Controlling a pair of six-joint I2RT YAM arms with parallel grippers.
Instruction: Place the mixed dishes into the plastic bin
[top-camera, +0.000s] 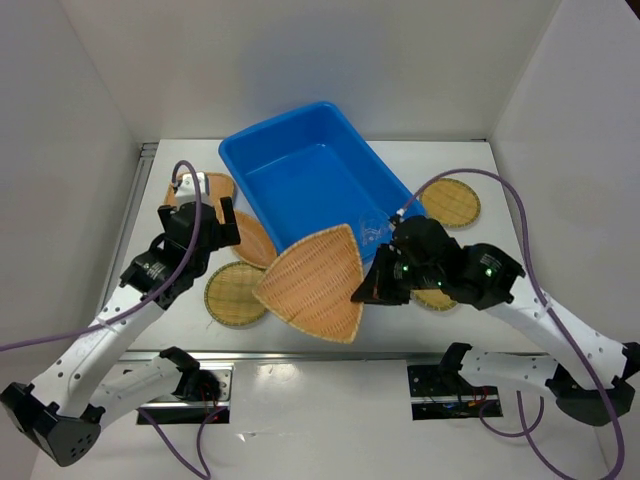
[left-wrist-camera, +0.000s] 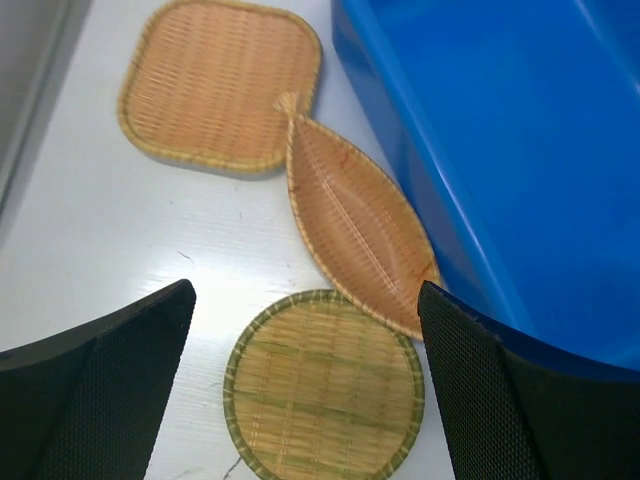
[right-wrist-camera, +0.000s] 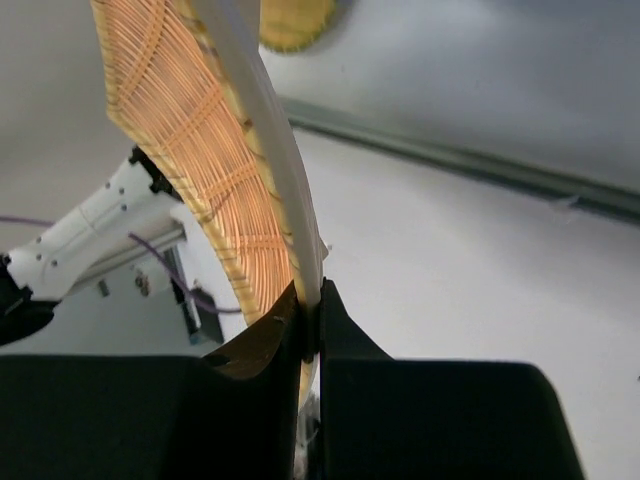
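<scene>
So, your right gripper (right-wrist-camera: 310, 310) is clamped tight on the rim of the fan-shaped tray (top-camera: 315, 285), holding it tilted at the blue bin's (top-camera: 300, 185) near corner. I'd guess an edge pinch is the only way to lift something that flat. Your left gripper (top-camera: 210, 216) hangs wide open and empty above the leaf-shaped tray (left-wrist-camera: 355, 235) and round tray (left-wrist-camera: 322, 385) on the desk (left-wrist-camera: 130, 240). No readable labels anywhere.
</scene>
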